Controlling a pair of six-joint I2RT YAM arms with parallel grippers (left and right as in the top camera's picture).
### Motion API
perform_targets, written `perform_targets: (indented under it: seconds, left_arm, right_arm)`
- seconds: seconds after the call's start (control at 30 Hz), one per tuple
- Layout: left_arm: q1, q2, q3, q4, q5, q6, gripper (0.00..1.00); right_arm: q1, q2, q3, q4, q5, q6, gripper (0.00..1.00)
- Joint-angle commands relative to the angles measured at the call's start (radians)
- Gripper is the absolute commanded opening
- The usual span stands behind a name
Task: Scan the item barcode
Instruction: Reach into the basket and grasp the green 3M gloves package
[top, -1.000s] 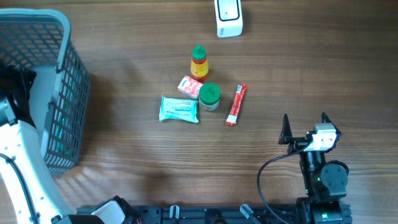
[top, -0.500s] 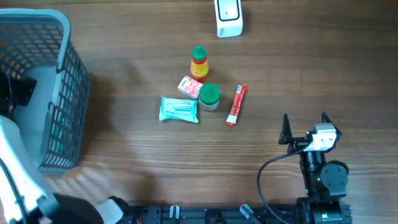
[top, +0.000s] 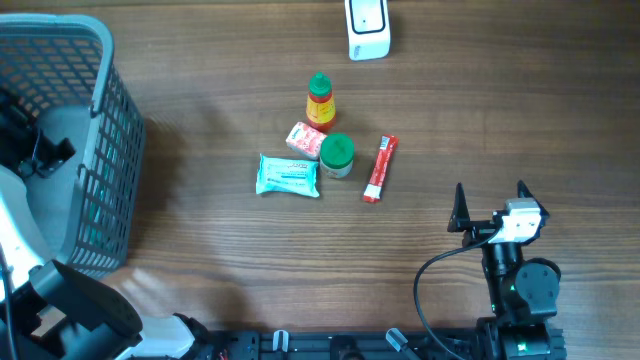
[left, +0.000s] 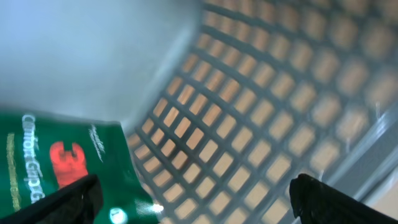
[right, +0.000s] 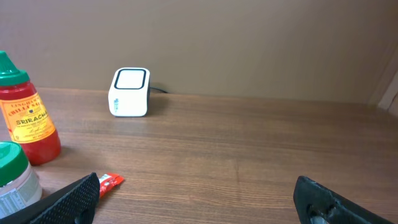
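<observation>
Table (top: 210, 250): brown wood-grain top, the grain running left to right; in the right wrist view it reaches back to the wall.
Basket (top: 118, 150): grey plastic, solid pale floor and lattice walls, standing on the table at its left edge and partly cut off by the overhead frame; from inside, the wood shows through the holes.
Wall (right: 249, 37): plain, dull beige, rising straight behind the table's far edge.
</observation>
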Motion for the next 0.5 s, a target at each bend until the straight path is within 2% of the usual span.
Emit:
perform_targets:
  seconds: [0.0, 0.03, 0.1, 0.17, 0.23, 0.27, 0.4, 0.47]
  left_arm:
    - [-0.001, -0.003, 0.009, 0.013, -0.005, 0.616, 1.00]
    - [-0.001, -0.003, 0.008, 0.009, -0.019, 0.713, 1.00]
    - [-0.001, -0.003, 0.008, -0.024, -0.101, 0.806, 1.00]
    - [0.002, -0.003, 0.008, -0.094, -0.170, 0.821, 1.00]
    - [0.005, -0.004, 0.008, -0.158, -0.157, 0.845, 1.00]
    - [0.004, -0.004, 0.008, -0.162, -0.135, 0.931, 0.99]
    - [-0.019, -0.006, 0.008, -0.168, -0.037, 1.404, 0.99]
    - [-0.030, -0.006, 0.008, -0.185, -0.037, 1.571, 1.00]
  right_arm:
    - [-0.004, 0.002, 0.000, 0.004, -0.016, -0.005, 1.00]
    - [-0.004, 0.002, 0.000, 0.004, -0.016, -0.005, 1.00]
    - [-0.004, 0.002, 0.000, 0.004, -0.016, -0.005, 1.00]
    - [-0.004, 0.002, 0.000, 0.004, -0.016, -0.005, 1.00]
    - [-0.004, 0.002, 0.000, 0.004, -0.016, -0.005, 1.00]
    - [-0.004, 0.002, 0.000, 0.004, -0.016, -0.005, 1.00]
    - [-0.004, 0.002, 0.000, 0.004, -0.016, -0.005, 1.00]
    - [-0.004, 0.002, 0.000, 0.004, -0.016, -0.005, 1.00]
